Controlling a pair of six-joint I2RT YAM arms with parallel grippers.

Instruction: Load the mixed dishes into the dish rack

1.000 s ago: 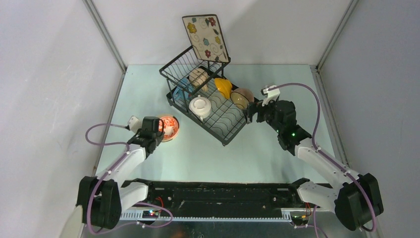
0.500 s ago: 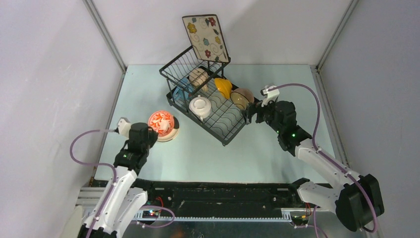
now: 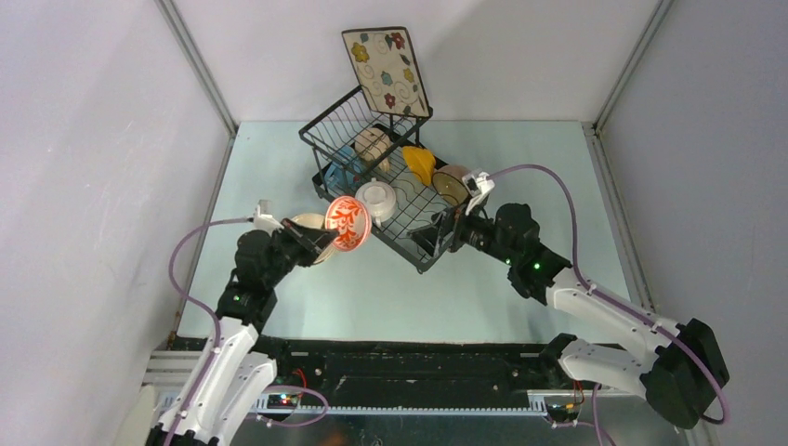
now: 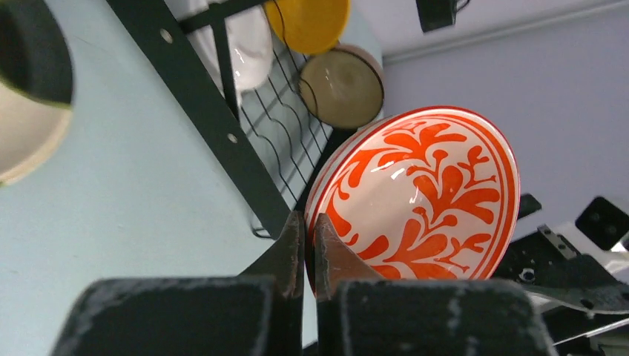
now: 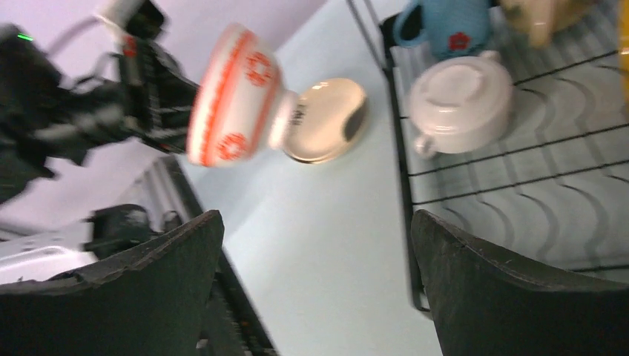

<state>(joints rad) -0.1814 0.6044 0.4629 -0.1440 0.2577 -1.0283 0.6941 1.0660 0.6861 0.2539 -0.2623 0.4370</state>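
Observation:
My left gripper [image 3: 325, 235] is shut on the rim of the red-patterned bowl [image 3: 348, 223], holding it on its side in the air, left of the dish rack [image 3: 423, 255]. The left wrist view shows the jaws [image 4: 308, 222] pinching the bowl [image 4: 423, 193]. The cream round plate [image 3: 305, 225] lies on the table below. The rack holds the white two-handled bowl [image 3: 376, 200], orange-yellow bowl [image 3: 418, 163], tan bowl [image 3: 453, 183], beige mug [image 3: 372, 144] and blue mug [image 3: 342, 160]; the square floral plate [image 3: 386, 70] leans at its back. My right gripper [image 3: 429, 238] is open and empty at the rack's near corner.
The right wrist view looks between its open fingers [image 5: 315, 215] at the held bowl [image 5: 237, 96], the plate [image 5: 326, 122], the white bowl [image 5: 460, 104] and the blue mug [image 5: 445, 30]. Grey walls enclose the table on three sides.
My left gripper has lifted the red-patterned bowl off the cream plate, tipped it on its side and carried it right toward the rack. My right gripper has swung left along the rack's near edge.

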